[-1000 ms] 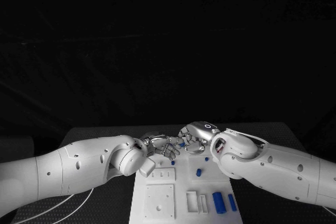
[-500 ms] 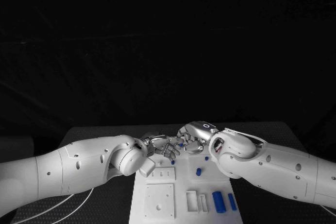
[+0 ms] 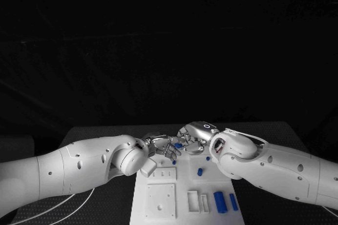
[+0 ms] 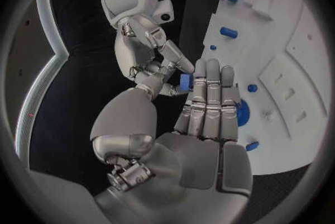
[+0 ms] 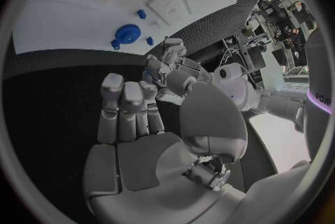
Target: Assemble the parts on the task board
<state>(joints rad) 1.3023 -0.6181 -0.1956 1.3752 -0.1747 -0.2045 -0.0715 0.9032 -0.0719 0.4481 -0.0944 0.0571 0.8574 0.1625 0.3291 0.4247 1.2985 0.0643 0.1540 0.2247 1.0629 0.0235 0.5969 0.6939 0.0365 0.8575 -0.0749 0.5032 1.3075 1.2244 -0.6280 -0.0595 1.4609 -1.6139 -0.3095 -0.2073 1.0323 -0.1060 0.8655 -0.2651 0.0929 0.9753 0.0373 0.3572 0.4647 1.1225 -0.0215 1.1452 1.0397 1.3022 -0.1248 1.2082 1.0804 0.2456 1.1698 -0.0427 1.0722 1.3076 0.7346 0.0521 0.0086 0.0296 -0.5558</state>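
Above the far end of the white task board [image 3: 158,205], my left hand [image 3: 160,147] and right hand [image 3: 195,137] meet fingertip to fingertip. A small blue part [image 3: 178,145] sits between them, clear of the board. In the left wrist view this blue part [image 4: 185,81] lies against my left hand's [image 4: 202,123] upper fingers, with the right hand's [image 4: 143,45] curled fingers closing on it from the other side. The right wrist view shows the left hand [image 5: 171,67] curled at the tips of my right hand [image 5: 129,118].
Loose blue parts lie on the board: a short one [image 3: 199,172] mid-board and two longer ones [image 3: 220,202] [image 3: 233,202] at the near right. A round blue part [image 4: 242,114] stands in the board under the hands. White cables trail over the table at the near left [image 3: 70,205].
Both hands stay together over the far end of the board. The blue part and the right hand have shifted very slightly to the left.
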